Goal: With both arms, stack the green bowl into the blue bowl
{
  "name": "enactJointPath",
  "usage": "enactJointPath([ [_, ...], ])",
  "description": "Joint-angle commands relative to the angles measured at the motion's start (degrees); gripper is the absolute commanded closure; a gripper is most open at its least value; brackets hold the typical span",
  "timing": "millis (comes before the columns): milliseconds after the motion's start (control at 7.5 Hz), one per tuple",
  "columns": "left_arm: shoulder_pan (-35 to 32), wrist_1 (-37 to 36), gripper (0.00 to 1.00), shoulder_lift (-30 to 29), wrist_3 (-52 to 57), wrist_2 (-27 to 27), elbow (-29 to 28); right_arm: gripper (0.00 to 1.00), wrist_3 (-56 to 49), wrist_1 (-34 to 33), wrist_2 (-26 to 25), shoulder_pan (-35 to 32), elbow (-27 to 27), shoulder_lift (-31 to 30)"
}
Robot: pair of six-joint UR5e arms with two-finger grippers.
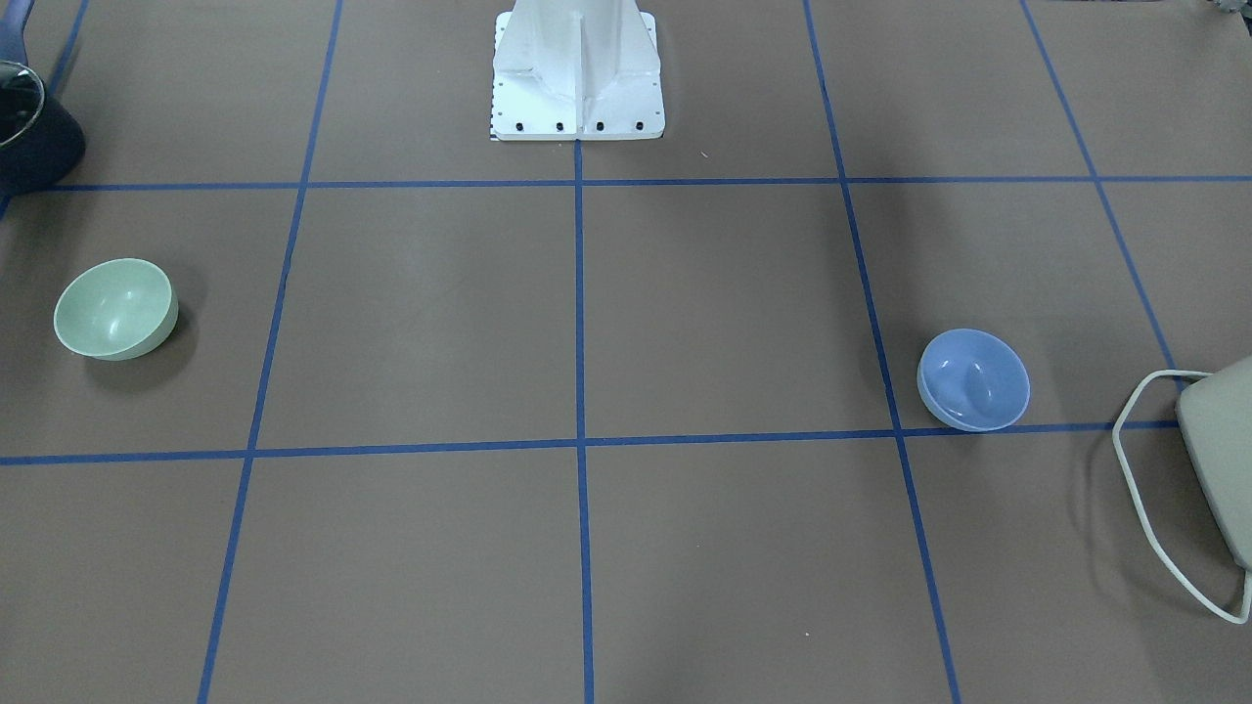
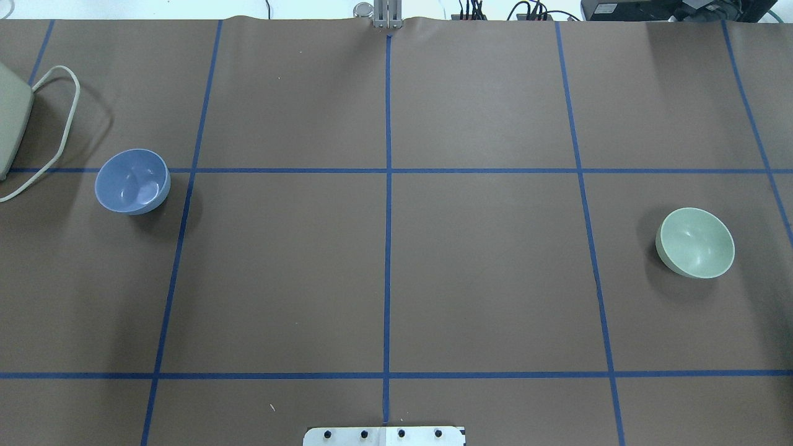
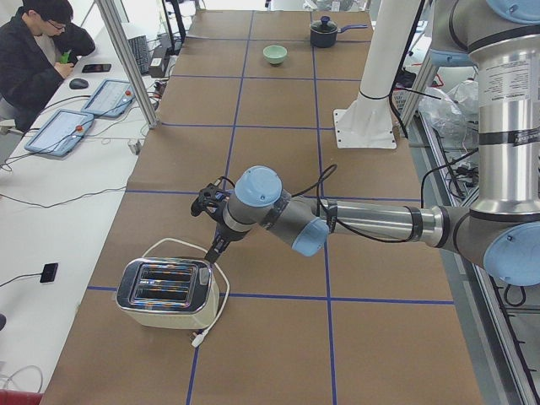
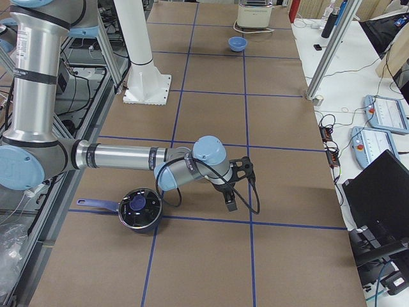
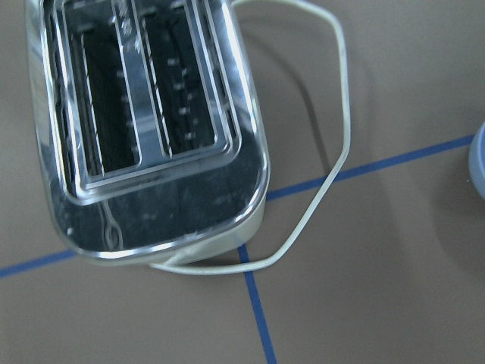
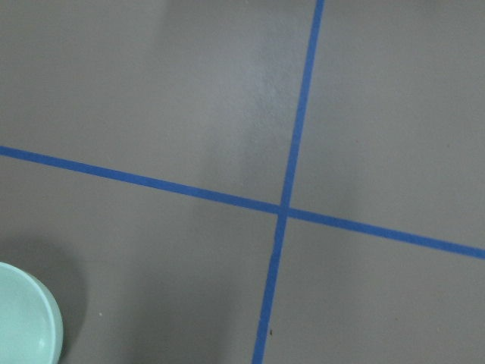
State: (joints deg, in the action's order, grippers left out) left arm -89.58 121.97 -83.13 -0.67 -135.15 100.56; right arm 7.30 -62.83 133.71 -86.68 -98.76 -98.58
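The green bowl (image 2: 695, 242) stands upright on the table's right side in the overhead view, and shows in the front view (image 1: 115, 309). Its rim shows at the lower left of the right wrist view (image 6: 23, 322). The blue bowl (image 2: 132, 181) stands upright on the left side, and shows in the front view (image 1: 973, 379). Its edge shows at the right of the left wrist view (image 5: 478, 163). My left gripper (image 3: 213, 251) hangs next to the toaster. My right gripper (image 4: 231, 201) hangs over bare table. Both show only in side views, so I cannot tell whether they are open or shut.
A toaster (image 3: 164, 292) with a white cord (image 2: 59, 124) stands at the table's left end, close to the blue bowl. A dark pot (image 4: 139, 208) stands at the right end near the right arm. The white pedestal base (image 1: 577, 73) stands mid-table at the robot's edge.
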Motion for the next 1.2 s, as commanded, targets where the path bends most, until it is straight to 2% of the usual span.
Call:
enactJointPath([
  [0,1.3,1.6,0.02,-2.4,-3.7,-0.2,0.2,0.0,4.4,0.2,3.1,4.4,0.0,5.5],
  [267,9.7,1.6,0.01,-3.7,-24.1,0.5,0.2,0.0,14.9,0.3,1.0,11.0,-1.8,7.8],
  [400,14.6,1.5,0.01,-5.2,-31.1,1.3,-0.5,0.0,21.3,0.3,-1.8,14.3,-3.4,8.2],
  [667,23.9,2.0,0.02,-7.4,-37.4,11.9,-4.1,0.0,30.6,0.3,-8.6,21.0,-4.9,9.6],
  [800,25.6,2.1,0.02,-11.1,-38.6,13.1,-7.7,0.0,30.6,0.4,-8.7,21.1,-4.9,9.5],
  [1067,28.0,5.9,0.08,-13.5,-38.7,14.4,-12.4,0.0,30.6,0.6,-8.8,21.2,-4.9,9.3],
])
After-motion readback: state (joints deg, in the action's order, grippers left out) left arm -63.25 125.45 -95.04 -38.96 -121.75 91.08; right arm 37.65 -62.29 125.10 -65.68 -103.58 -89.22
